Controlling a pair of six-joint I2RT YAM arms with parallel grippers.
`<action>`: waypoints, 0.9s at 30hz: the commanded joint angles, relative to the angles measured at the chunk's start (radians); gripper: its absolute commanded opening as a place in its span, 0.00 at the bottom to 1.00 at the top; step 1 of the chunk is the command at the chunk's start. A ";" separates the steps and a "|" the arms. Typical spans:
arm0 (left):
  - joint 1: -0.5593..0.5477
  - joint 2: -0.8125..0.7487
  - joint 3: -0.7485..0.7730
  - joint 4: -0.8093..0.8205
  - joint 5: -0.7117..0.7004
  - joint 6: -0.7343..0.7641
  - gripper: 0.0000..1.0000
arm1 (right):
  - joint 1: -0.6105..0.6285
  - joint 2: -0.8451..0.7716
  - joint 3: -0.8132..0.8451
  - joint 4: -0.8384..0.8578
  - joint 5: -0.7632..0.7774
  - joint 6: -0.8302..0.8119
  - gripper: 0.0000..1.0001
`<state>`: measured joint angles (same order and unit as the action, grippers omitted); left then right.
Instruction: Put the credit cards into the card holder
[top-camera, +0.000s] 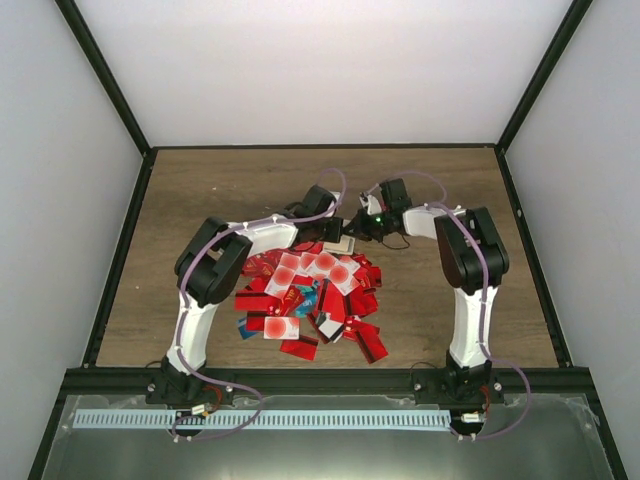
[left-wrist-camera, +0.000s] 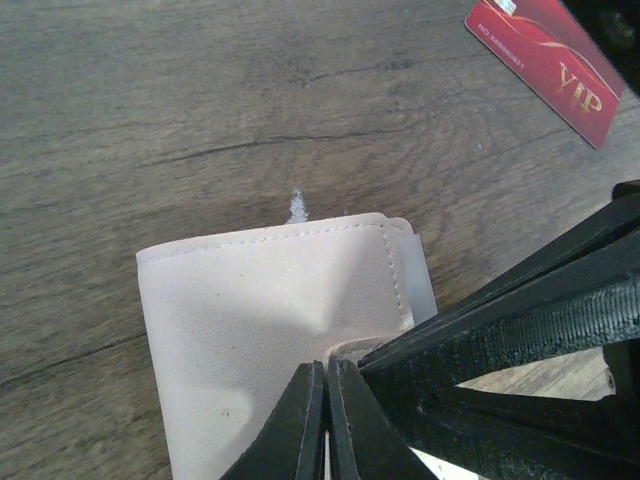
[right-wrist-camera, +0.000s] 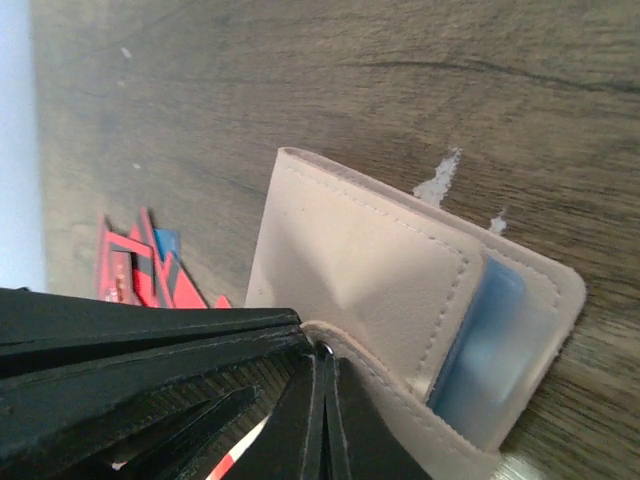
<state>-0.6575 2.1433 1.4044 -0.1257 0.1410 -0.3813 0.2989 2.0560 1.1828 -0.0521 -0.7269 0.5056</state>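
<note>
card holder (left-wrist-camera: 260, 310), edge pinched — left end effector (left-wrist-camera: 327, 378), right end effector (right-wrist-camera: 322, 368)

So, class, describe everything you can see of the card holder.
The card holder is a flat beige sleeve, suede-like, with stitched seams and rounded corners. It lies on the wooden table beyond the card pile. A frosted inner pocket shows something bluish. The left hand and right hand each pinch one edge, shut.
</note>
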 joint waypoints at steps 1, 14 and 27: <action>-0.024 0.136 -0.081 -0.292 0.063 0.024 0.04 | 0.093 0.097 0.113 -0.241 0.324 -0.091 0.01; -0.071 0.149 -0.183 -0.288 0.131 0.047 0.04 | 0.134 0.068 0.117 -0.381 0.421 -0.118 0.01; -0.089 -0.001 -0.146 -0.260 0.136 -0.012 0.09 | 0.107 -0.014 0.109 -0.346 0.301 -0.122 0.01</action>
<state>-0.6647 2.1090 1.3144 -0.0170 0.1181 -0.3893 0.3985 2.0350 1.3373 -0.3508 -0.4255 0.4000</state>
